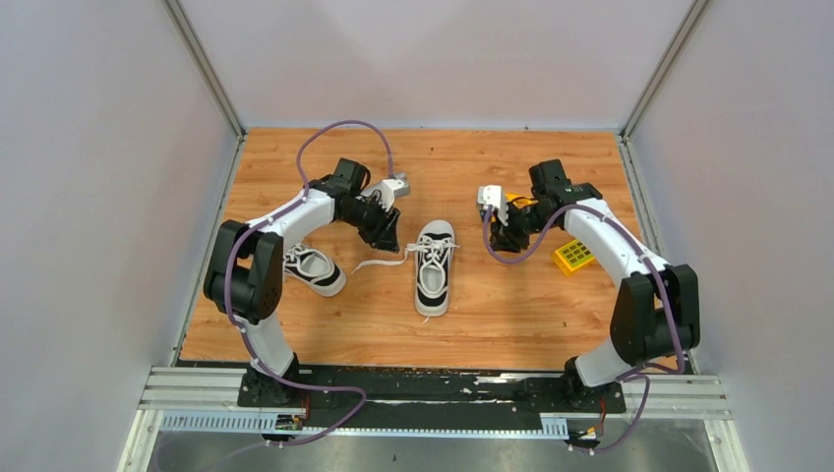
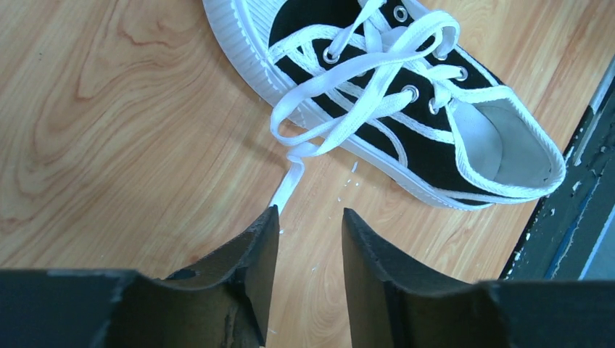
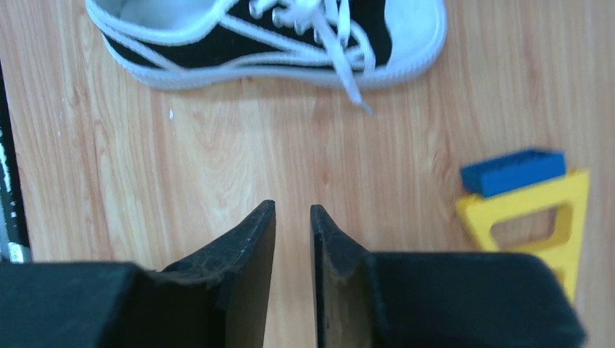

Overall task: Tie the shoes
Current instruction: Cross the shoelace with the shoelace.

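One black-and-white shoe lies mid-table, toe toward the far side. Its white laces are looped loosely over the tongue. One lace end trails left across the wood. The other shoe lies to the left, partly under the left arm. My left gripper hovers just left of the middle shoe. It is open, with bare wood between its fingers, and the lace end disappears behind the left fingertip. My right gripper hangs right of that shoe, slightly open and holding nothing.
A yellow toy block with a blue piece on it lies beside the right arm. Grey walls enclose the wooden table on three sides. A dark rail runs along the near edge.
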Tool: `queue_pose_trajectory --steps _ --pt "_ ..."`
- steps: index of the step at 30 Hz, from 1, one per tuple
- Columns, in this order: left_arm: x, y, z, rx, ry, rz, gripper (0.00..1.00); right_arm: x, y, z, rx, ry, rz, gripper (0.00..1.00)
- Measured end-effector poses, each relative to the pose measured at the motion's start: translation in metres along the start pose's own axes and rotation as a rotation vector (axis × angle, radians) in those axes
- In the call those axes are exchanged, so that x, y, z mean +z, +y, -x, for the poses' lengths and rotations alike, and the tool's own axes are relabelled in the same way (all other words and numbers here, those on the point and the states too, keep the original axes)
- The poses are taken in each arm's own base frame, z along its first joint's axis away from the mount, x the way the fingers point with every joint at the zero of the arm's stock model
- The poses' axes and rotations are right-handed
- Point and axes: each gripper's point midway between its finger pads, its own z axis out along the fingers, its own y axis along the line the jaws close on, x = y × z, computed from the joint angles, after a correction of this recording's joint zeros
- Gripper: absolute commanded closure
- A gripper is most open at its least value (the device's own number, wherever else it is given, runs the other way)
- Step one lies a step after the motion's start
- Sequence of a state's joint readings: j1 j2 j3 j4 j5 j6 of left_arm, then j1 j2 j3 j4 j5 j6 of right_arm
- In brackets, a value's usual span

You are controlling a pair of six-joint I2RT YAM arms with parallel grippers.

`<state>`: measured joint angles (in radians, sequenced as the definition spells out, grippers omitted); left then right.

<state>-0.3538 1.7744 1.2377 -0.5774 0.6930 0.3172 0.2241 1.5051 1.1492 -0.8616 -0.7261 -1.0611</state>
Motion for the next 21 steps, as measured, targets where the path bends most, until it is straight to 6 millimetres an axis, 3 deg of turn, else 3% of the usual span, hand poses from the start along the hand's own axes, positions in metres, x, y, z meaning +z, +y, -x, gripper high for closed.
queue_pose_trajectory --steps 4,8,13,21 --pt "0.002 0.000 -0.001 -0.006 0.003 -0.008 0.50 0.018 -0.019 0.030 -0.134 -0.080 0.068 0.67" --pt "0.000 -0.003 -0.005 0.001 0.006 -0.009 0.49 0.053 -0.050 0.047 -0.233 -0.107 0.126 0.65" --pt "-0.008 -0.014 -0.017 -0.006 0.021 -0.014 0.49 0.099 -0.051 0.032 -0.271 -0.075 0.220 0.65" --pt "-0.012 -0.018 -0.024 -0.017 0.028 -0.008 0.49 0.114 -0.041 0.023 -0.360 -0.045 0.267 0.61"
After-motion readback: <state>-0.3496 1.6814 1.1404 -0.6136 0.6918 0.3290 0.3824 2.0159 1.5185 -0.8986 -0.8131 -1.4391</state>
